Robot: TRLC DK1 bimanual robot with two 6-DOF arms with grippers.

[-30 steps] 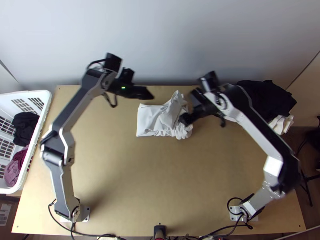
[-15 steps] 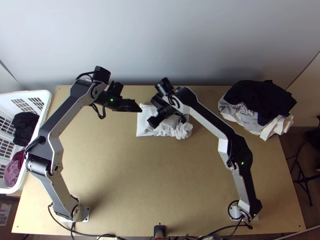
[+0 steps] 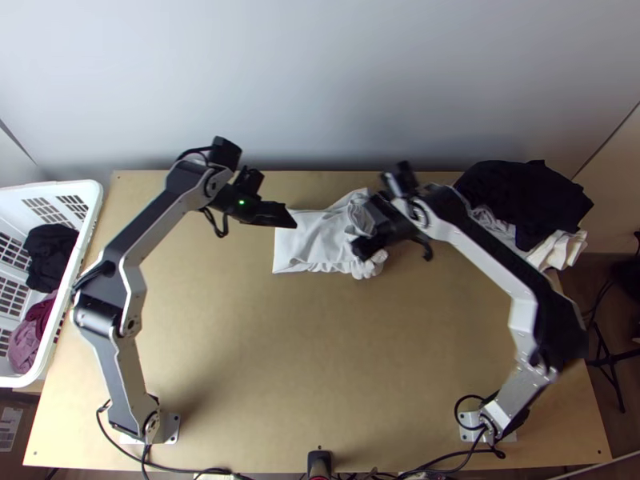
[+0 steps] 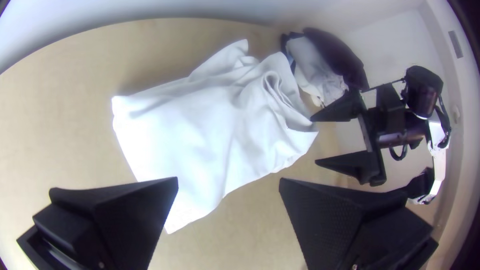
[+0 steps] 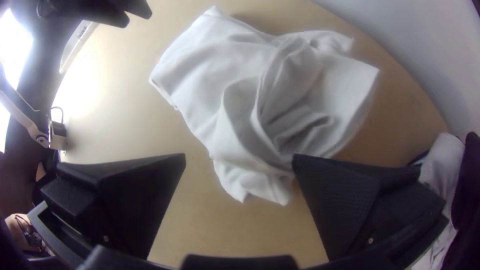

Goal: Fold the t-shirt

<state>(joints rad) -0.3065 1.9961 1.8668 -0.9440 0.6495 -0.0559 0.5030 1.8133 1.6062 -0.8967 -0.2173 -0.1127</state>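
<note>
Furthest to your left, a white laundry basket (image 3: 80, 189) stands at the left edge of the wooden table (image 3: 240, 360), with a black garment (image 3: 50, 256) in it and maroon and pink clothes (image 3: 28, 340) nearer you. Next along, you have the left gripper (image 3: 291, 220) at the left part of the t-shirt, its jaws spread wide with nothing between them, as its own wrist view shows you. The white t-shirt (image 3: 312, 236) lies on the far half of the table, near the middle: you can see it gathered into a compact bundle, fairly smooth on the left, rumpled with raised folds on the right. At that rumpled side you have the right gripper (image 3: 366, 228), its jaws also spread and pinching no cloth; one fingertip overlaps the shirt's edge in the wrist views, but you can't tell whether it touches. Over at your far right, by the table's far corner, sits a pile of clothes, black cloth (image 3: 520, 192) on top of grey and off-white cloth (image 3: 560, 250).
</note>
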